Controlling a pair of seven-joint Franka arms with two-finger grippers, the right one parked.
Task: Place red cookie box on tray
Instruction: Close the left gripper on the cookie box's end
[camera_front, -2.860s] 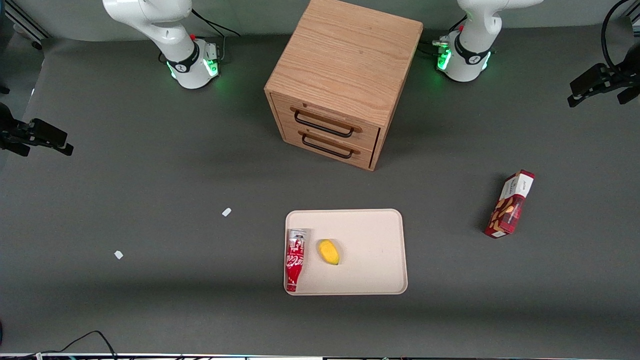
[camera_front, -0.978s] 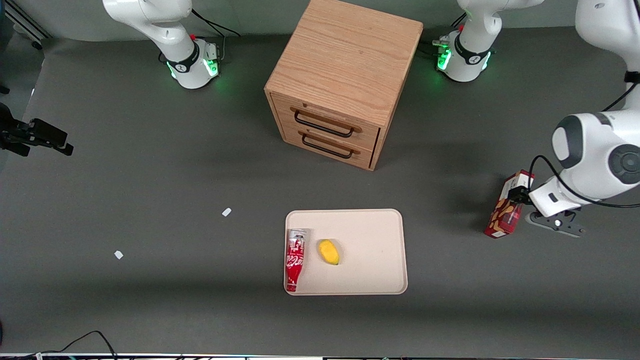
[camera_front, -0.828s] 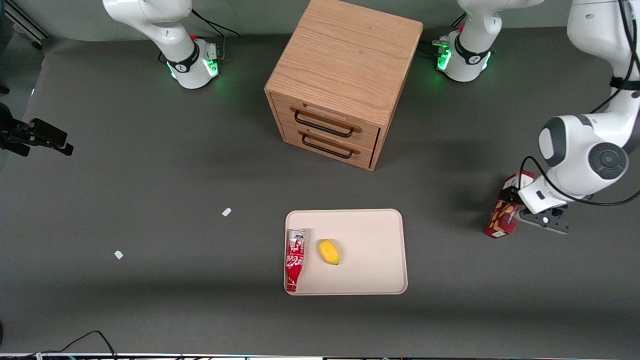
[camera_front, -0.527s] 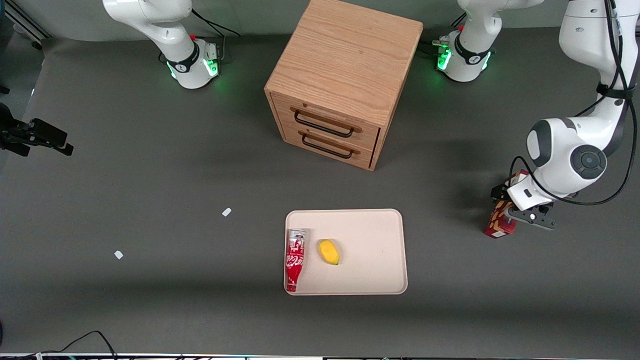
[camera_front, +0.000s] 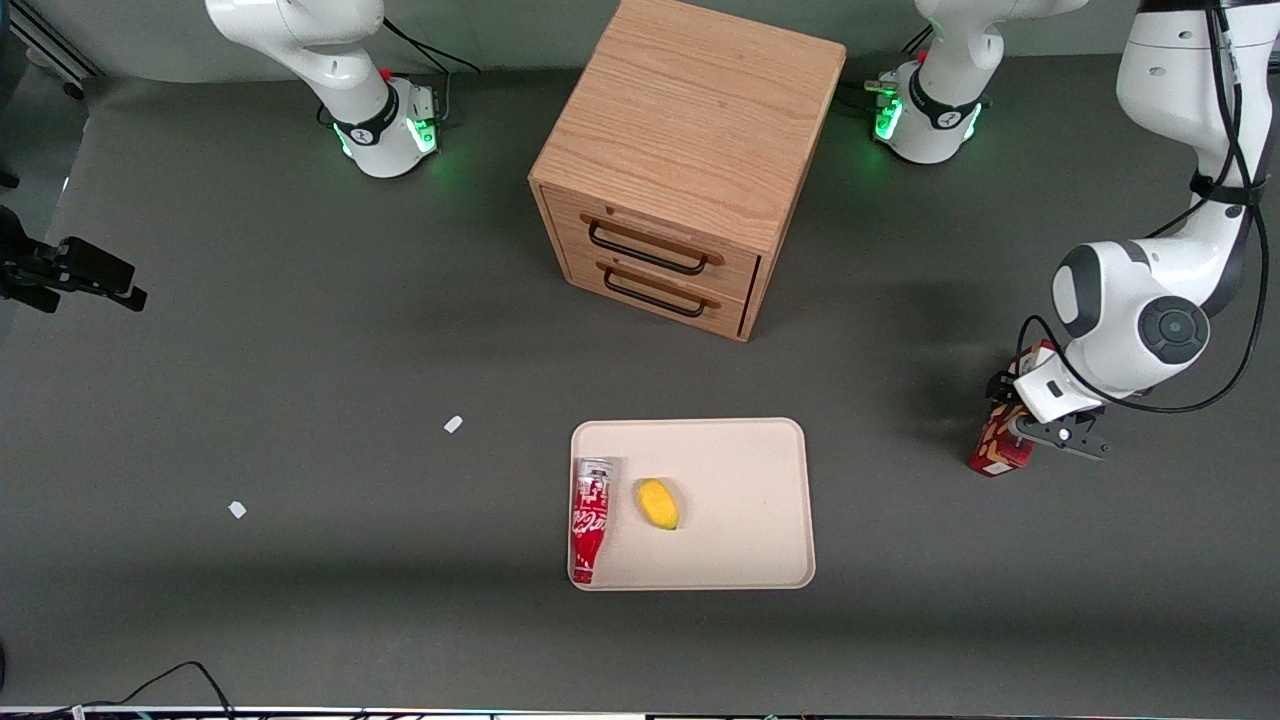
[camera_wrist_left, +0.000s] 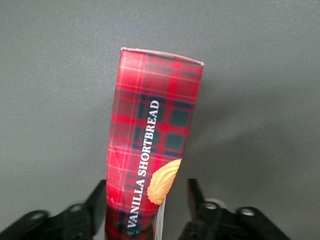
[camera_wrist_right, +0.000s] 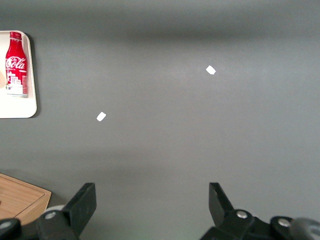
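The red cookie box (camera_front: 993, 452) lies on the grey table toward the working arm's end, apart from the beige tray (camera_front: 745, 470). In the left wrist view it is a tartan carton (camera_wrist_left: 150, 130) printed "VANILLA SHORTBREAD" with a cookie picture. My left gripper (camera_front: 1022, 428) hangs over the box's middle and hides that part from the front camera. The gripper (camera_wrist_left: 148, 196) is open and straddles the box. One finger (camera_wrist_left: 98, 200) sits against the carton's side, while the second finger (camera_wrist_left: 194, 192) stands a small gap away.
A red-and-white soda bottle (camera_front: 590, 520) and a small yellow fruit (camera_front: 657, 503) lie on the tray near its parked-arm edge. The wooden drawer cabinet (camera_front: 690, 150) stands farther from the front camera. Two white scraps (camera_front: 453, 424) (camera_front: 237, 509) lie toward the parked arm's end.
The left arm came in from the working arm's end of the table and brought its gripper down around the cookie box. The box has not moved.
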